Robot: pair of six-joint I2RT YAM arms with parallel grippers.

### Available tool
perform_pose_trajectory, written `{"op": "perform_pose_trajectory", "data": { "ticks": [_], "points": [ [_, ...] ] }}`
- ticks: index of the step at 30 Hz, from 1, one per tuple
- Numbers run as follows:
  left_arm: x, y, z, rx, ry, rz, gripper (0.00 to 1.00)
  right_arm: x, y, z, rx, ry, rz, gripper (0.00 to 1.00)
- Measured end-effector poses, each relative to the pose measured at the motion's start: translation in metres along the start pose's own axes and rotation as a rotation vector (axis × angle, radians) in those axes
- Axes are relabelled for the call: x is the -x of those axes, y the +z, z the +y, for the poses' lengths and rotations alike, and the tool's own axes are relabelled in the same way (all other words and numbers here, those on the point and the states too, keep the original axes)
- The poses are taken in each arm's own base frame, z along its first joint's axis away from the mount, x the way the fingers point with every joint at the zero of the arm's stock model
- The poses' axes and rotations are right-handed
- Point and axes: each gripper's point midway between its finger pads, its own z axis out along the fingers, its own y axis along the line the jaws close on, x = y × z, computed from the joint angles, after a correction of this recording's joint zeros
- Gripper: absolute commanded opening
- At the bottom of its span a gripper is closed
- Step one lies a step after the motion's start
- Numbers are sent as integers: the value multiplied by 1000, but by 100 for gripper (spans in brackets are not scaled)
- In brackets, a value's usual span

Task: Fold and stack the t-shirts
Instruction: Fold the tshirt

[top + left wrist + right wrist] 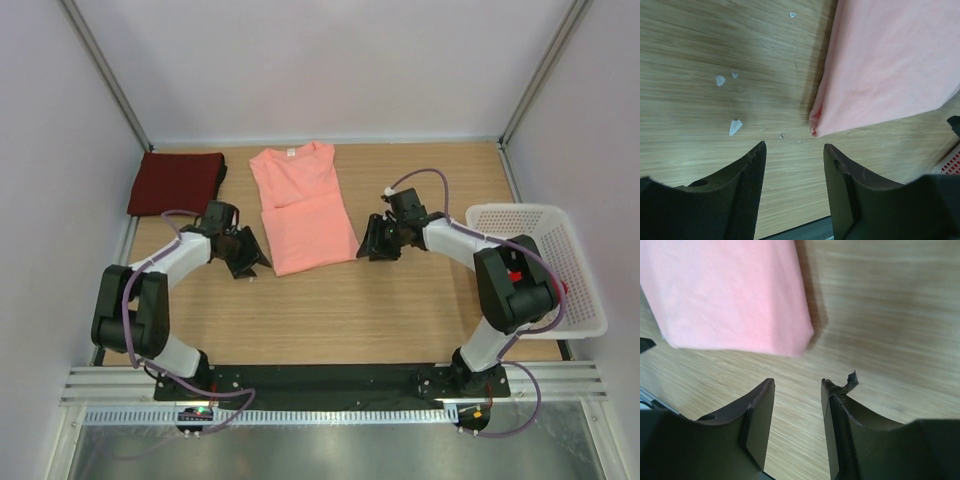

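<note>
Left tool [795,147] and right tool [797,382], both half-open and empty, hover low flanking the apparently half-folded salmon-pink t-shirt [300,205].

My white-and-black left arm [130,305] folds at the elbow, forearm reaching toward 1 o'clock. Its black two-finger left end effector [243,255] [795,150] tips toward 4 o'clock, jaws apart with nothing between them. My right arm [512,285] mirrors it. The right end effector [378,240] [797,385] turns toward 8 o'clock, jaws likewise parted and empty.

Salmon-pink t-shirt [303,205] lies half-folded at centre (maroon t-shirt [177,183] folded, far left).
</note>
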Motion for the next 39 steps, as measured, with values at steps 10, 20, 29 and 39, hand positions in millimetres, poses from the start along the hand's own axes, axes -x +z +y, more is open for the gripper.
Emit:
{"op": "perform_pose_trajectory", "data": {
  "ticks": [10, 20, 29, 39],
  "points": [
    [-25, 19, -4, -53, 10, 37, 50, 33, 31, 11, 23, -11, -5, 36],
    [-24, 30, -16, -96, 28, 37, 42, 17, 40, -2, 21, -2, -2, 4],
    [-24, 40, -13, -81, -3, 47, 0, 14, 38, -9, 11, 12, -49, 1],
    [-24, 30, -1, -1, -21, 8, 20, -21, 14, -25, -19, 35, -61, 1]
  ]
}}
